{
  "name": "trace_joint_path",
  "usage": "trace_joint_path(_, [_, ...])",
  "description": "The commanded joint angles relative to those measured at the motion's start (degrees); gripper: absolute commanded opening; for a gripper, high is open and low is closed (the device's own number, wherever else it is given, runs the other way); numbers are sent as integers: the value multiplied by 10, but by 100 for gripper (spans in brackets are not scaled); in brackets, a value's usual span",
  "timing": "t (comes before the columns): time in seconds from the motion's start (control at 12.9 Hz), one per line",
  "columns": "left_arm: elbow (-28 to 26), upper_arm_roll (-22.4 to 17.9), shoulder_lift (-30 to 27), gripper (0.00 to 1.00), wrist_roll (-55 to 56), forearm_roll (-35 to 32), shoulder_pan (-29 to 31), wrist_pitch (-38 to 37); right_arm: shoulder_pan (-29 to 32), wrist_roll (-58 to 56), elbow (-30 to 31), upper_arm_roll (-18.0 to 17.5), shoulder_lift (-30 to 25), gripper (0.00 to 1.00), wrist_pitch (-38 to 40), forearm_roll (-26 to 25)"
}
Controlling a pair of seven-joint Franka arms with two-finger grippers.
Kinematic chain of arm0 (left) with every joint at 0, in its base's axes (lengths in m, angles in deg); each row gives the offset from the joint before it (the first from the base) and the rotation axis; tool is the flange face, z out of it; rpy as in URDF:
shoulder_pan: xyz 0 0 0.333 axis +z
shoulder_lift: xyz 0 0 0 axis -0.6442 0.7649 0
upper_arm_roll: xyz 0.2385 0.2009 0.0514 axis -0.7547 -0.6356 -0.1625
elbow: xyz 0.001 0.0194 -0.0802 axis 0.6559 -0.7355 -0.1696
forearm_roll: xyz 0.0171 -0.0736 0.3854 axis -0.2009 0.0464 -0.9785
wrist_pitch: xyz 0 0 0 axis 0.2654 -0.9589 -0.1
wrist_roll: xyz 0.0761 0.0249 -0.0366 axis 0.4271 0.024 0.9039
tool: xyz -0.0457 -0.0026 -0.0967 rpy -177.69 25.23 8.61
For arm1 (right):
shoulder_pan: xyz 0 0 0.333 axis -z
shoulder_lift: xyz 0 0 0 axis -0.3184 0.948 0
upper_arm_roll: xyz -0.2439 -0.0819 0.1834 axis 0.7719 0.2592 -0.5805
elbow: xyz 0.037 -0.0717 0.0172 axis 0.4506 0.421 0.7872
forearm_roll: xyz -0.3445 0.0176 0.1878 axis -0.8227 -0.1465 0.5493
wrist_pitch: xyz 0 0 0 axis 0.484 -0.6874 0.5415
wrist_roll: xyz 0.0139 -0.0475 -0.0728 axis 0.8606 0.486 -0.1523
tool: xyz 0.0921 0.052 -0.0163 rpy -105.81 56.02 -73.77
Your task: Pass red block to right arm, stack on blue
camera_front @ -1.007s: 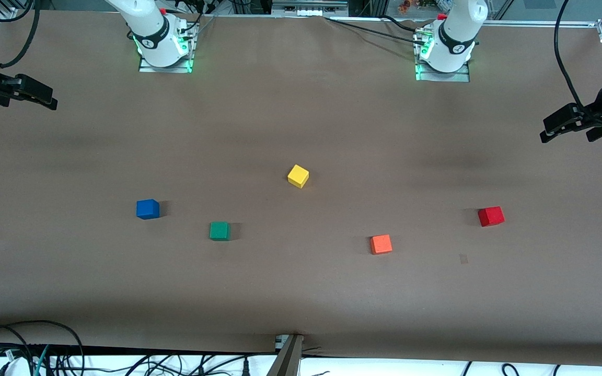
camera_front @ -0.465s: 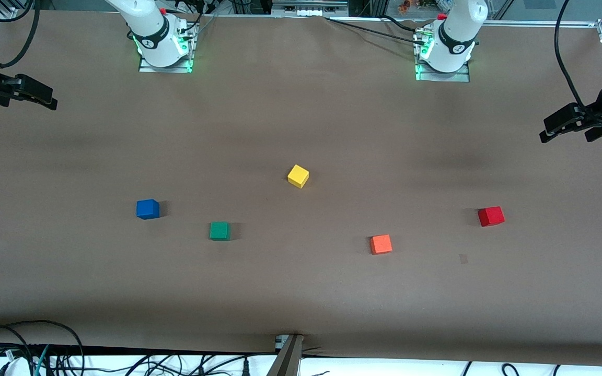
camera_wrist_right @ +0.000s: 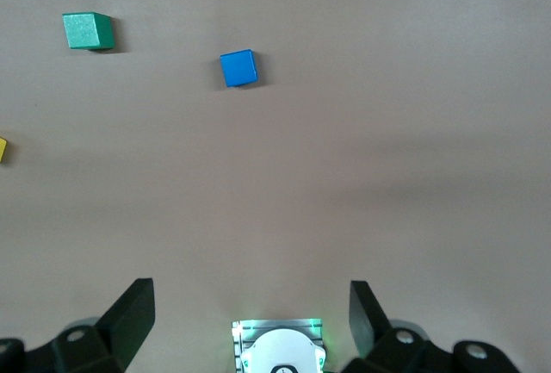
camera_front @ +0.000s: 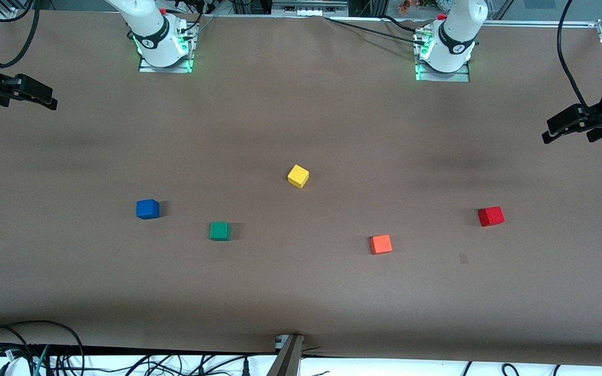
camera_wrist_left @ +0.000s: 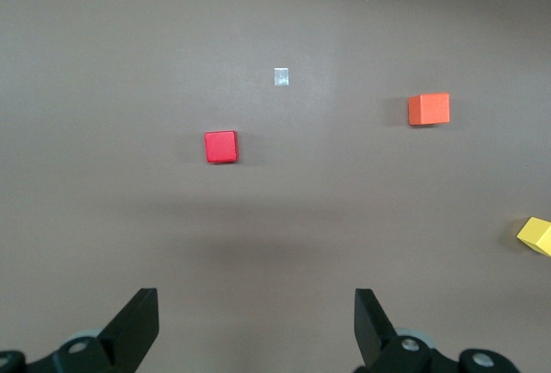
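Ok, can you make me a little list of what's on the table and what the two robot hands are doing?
red block: on the table, toward the left arm's end, untouched
blue: cube on the table, toward the right arm's end, nothing on it
green cube: beside the blue one, nearer the front camera
yellow cube: mid-table
orange cube: nearest the front camera
left gripper: open, empty, up above the table's end near the red block
right gripper: open, empty, up above its own end of the table
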Motion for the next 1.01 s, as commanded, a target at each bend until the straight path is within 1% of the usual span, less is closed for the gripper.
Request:
trace_joint_path(0.0, [15, 1, 7, 100, -6, 10, 6, -9, 1, 0, -2, 0, 0, 100, -1, 0])
trace_joint_path(0.93, [16, 1, 9, 100, -4, 4, 8, -21, 1, 0, -2, 0, 0, 100, -1, 0])
